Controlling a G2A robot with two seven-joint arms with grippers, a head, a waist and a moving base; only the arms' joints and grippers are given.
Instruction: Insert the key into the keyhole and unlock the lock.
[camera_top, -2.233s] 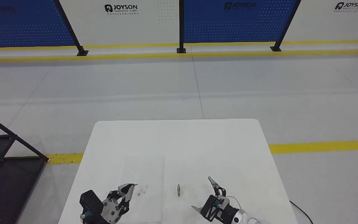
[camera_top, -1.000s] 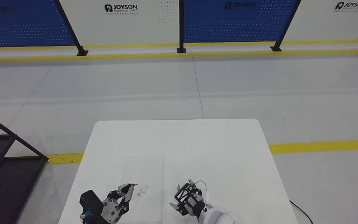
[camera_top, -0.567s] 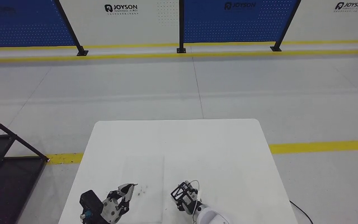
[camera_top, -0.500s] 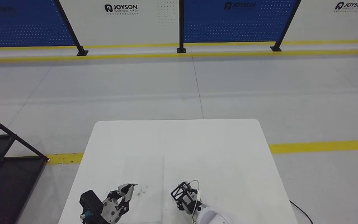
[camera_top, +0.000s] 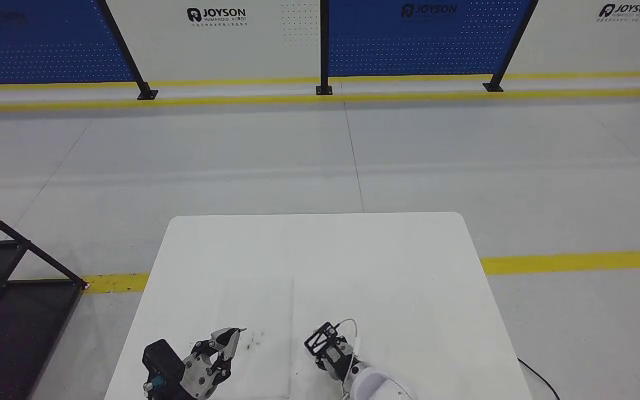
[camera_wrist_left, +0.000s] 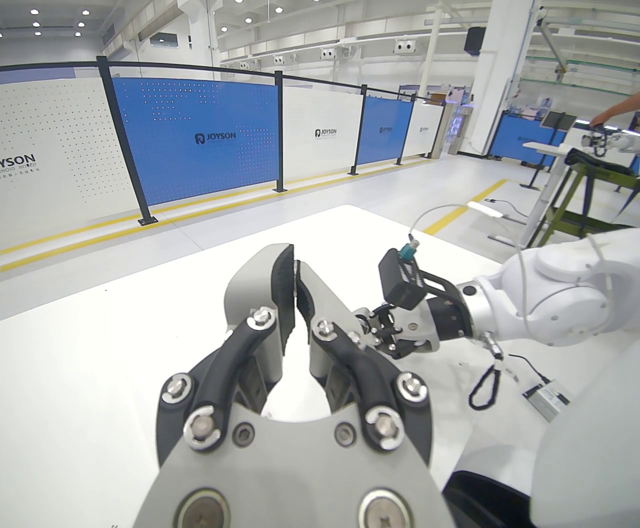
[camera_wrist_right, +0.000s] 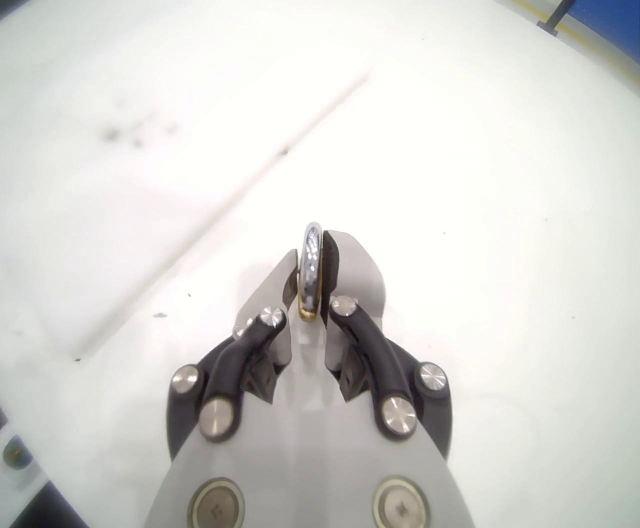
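Note:
A small padlock (camera_wrist_right: 310, 272) with a silver shackle and a brass body stands on edge on the white table (camera_top: 400, 260). My right gripper (camera_wrist_right: 310, 260) is shut on it, one pad on each flat side. In the top view the right gripper (camera_top: 322, 345) sits near the table's front edge and covers the lock. My left gripper (camera_wrist_left: 295, 262) is shut, its pads pinching a thin key at the tips. It hovers low over the front left of the table (camera_top: 226, 336), and its wrist view shows the right gripper (camera_wrist_left: 375, 325) just beyond it.
Dark smudges (camera_top: 252, 340) and a faint seam (camera_wrist_right: 260, 170) mark the tabletop between the arms. A small grey box (camera_wrist_left: 547, 397) with a black cable lies by the right arm. A black frame (camera_top: 40, 265) stands off the table's left side.
My right gripper has swung left from the front right to the padlock, which lay bare on the table, and has shut on it. The left arm has kept still.

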